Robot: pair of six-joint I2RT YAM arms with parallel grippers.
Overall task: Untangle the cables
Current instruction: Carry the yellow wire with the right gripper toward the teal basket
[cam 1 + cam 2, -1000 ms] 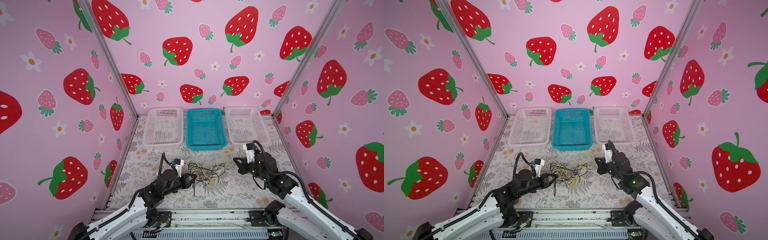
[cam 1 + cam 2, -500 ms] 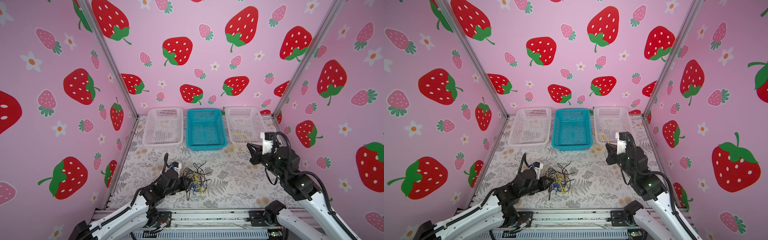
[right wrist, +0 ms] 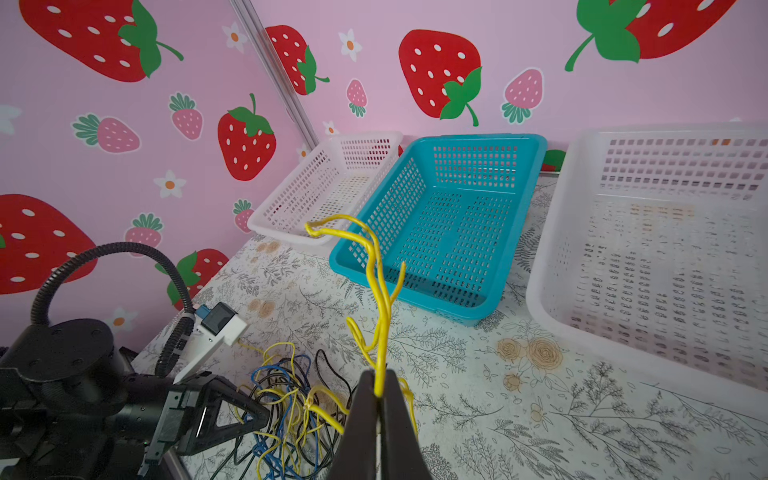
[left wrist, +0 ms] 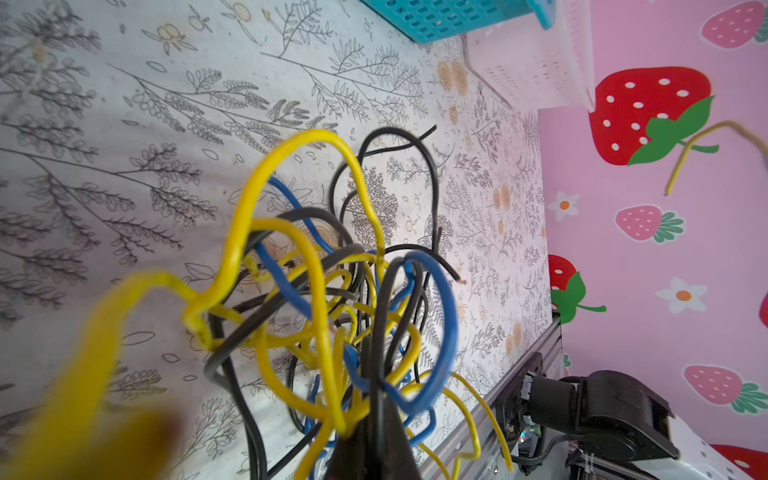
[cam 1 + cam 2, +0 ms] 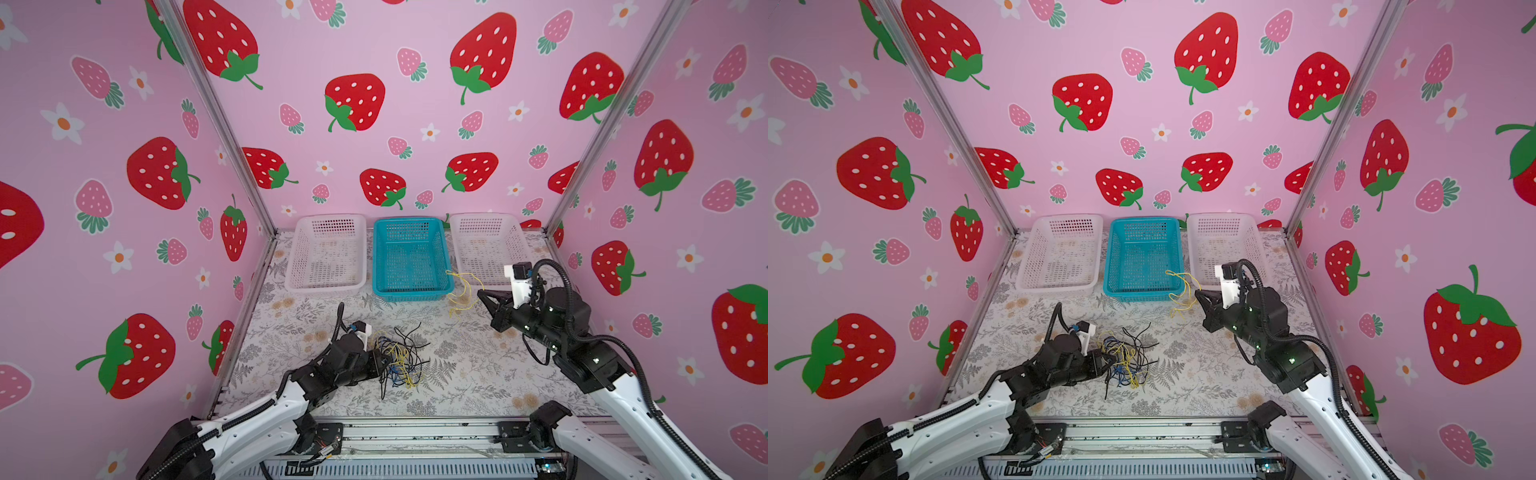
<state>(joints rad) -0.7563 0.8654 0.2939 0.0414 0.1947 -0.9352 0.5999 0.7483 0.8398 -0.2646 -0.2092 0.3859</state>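
**Status.** The right claw is clamped shut on a single yellow cable, pinched near one end. The rest of that wire stands out from the jaws in kinks and loops. In a top view it sits just beside the front corner of the blue basket. You cannot tell whether its lowest loop touches the bench.

The left claw is closed on strands at the edge of the remaining cables. These are a knot of black, yellow and blue wire on the bench, well apart from the lifted wire, with no visible strand linking the two.

**Handling.** Judge each wire as very light, thin and springy. It holds its bends rather than draping limp, so loops are likely to hook on neighbours. The insulation looks smooth; expect slip in a shallow pinch.

**Where to grip.**
1. Take a free end, not the middle of a loop. Several black ends project from the knot on its basket side.
2. Seat the wire deep between the jaws.
3. Keep the knot pinned with the other claw, because it probably weighs too little to resist a pull.
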